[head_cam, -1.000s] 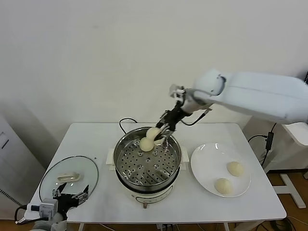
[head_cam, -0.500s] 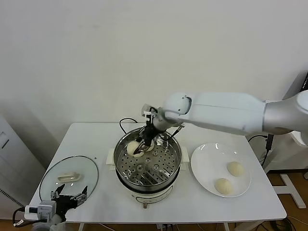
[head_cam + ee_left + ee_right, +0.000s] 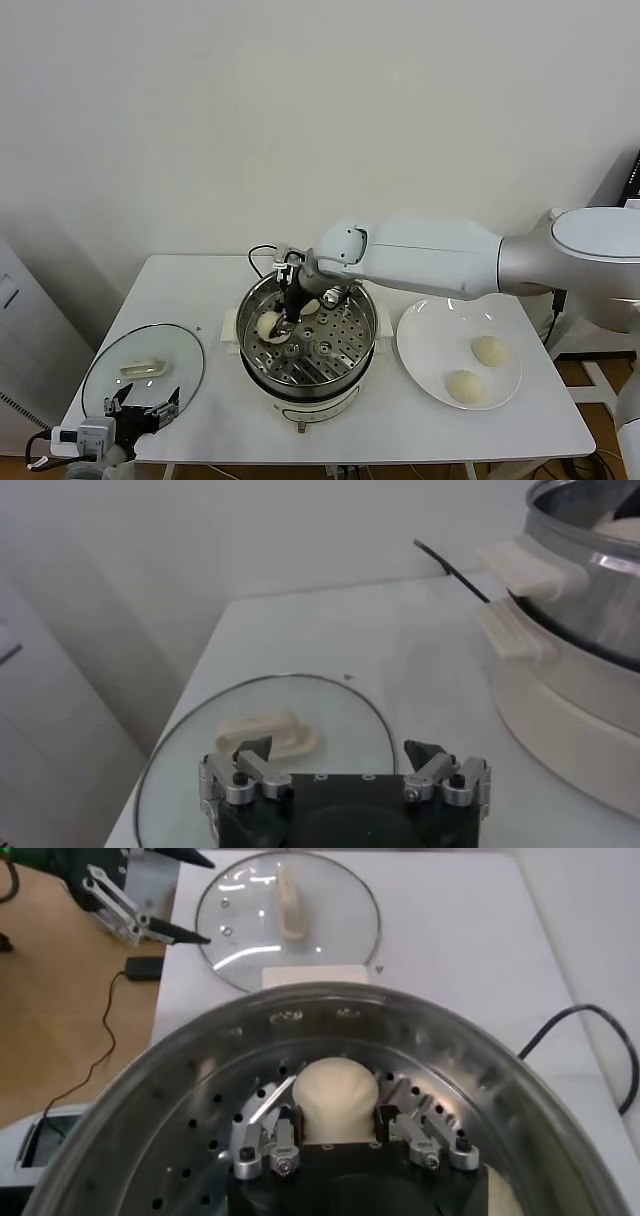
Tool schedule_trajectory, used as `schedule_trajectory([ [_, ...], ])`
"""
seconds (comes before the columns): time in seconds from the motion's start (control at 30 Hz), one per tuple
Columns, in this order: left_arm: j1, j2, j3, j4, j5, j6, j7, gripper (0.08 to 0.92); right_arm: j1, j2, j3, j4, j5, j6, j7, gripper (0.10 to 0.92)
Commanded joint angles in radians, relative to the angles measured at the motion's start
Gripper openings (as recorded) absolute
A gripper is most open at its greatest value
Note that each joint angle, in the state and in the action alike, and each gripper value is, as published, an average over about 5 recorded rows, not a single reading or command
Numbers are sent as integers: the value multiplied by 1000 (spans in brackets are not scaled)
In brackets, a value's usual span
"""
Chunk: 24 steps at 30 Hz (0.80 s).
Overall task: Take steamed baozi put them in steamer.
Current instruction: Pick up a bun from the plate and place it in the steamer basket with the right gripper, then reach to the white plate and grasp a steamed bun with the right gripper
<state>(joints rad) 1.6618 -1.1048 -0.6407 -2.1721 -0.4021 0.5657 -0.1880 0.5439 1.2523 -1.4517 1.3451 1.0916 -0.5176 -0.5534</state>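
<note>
Right gripper (image 3: pixel 283 322) is down inside the steamer (image 3: pixel 345 375), at the left-far part of the perforated basket floor. Its fingers (image 3: pixel 284 1131) flank one steamed baozi (image 3: pixel 336 1095) on both sides; the jaws stand partly spread and hug the bun closely, but I can't tell whether the pads are pressing it or just clear of it. That bun sits on the basket floor near the left wall; it's round, so no real long axis, dome side up.

A second baozi (image 3: pixel 311 306) lies just beyond the gripper toward the far wall, mostly hidden by the wrist.

Two more baozi (image 3: pixel 488 350) (image 3: pixel 464 386) rest on the white plate (image 3: pixel 421 341) right of the steamer, apart from each other, one farther back and one nearer.

Left gripper (image 3: pixel 343 765) is parked low at the near-left table corner, jaws wide, nothing between them, hovering at the near edge of the glass lid (image 3: pixel 340 709). The lid lies flat on the white table (image 3: pixel 200 285), left of the steamer, white handle (image 3: pixel 268 736) up.

Black cord (image 3: pixel 259 257) trails from the steamer's far-left side.
</note>
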Motion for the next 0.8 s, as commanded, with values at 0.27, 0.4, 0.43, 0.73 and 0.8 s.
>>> schedule_trajectory([
  [0.27, 2, -6, 1, -4, 0, 0, 0, 823, 120, -79, 12, 25, -56, 14, -154, 796],
  [0.4, -2, 2, 4, -2, 0, 1, 0, 823, 268, -219, -33, 66, -115, 66, -311, 821],
  [0.43, -5, 5, 6, -1, -1, 1, 0, 823, 305, -260, -56, 78, -136, 82, -353, 822],
  [0.73, -7, 21, 10, -8, -4, 0, 2, 823, 444, -584, -231, 115, -443, 250, -612, 823],
  [0.8, -6, 22, 9, -10, -5, -1, 2, 823, 421, -645, -226, 108, -511, 287, -637, 823],
])
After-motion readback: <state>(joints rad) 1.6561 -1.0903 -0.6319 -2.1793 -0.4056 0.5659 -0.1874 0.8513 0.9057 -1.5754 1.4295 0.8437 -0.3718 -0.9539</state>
